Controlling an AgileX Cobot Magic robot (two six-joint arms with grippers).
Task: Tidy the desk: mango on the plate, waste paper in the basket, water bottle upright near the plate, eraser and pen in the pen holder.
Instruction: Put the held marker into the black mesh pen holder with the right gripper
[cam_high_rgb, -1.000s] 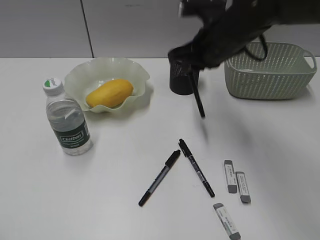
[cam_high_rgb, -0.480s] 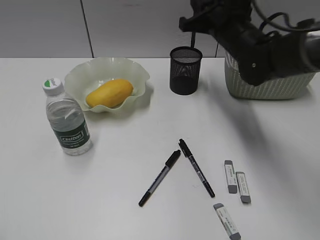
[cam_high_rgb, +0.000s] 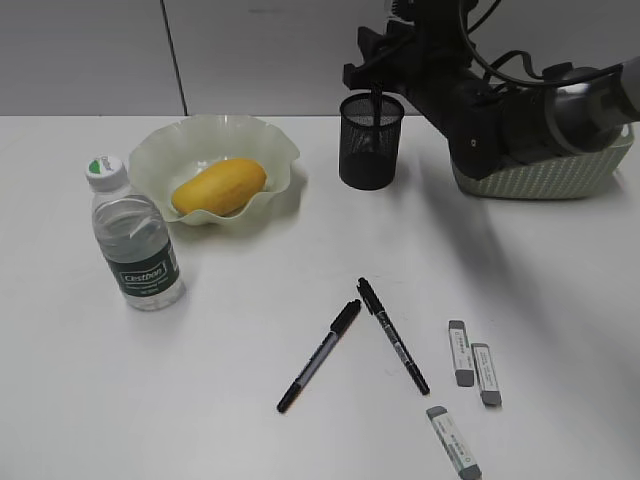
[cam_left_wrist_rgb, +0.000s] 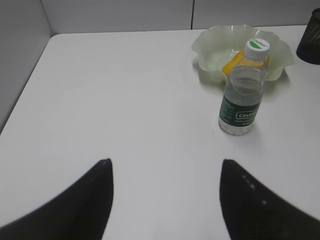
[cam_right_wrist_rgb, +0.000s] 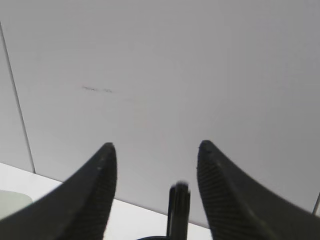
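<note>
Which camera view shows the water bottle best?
The left wrist view: the water bottle stands upright, close, label readable, before the plate. The exterior view shows it whole too, smaller. The right wrist view misses it.

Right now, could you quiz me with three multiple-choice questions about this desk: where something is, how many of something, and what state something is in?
1. Where is the mango?
A. on the plate
B. in the basket
C. beside the erasers

2. How many pens lie flat on the desk?
A. none
B. two
C. four

3. How is the water bottle standing?
A. tipped over
B. upright, capped
C. upright, uncapped

Answers: 1 A, the yellow fruit sits in the ruffled green dish. 2 B, two black pens lie near the middle. 3 B, it stands with its white cap on.
</note>
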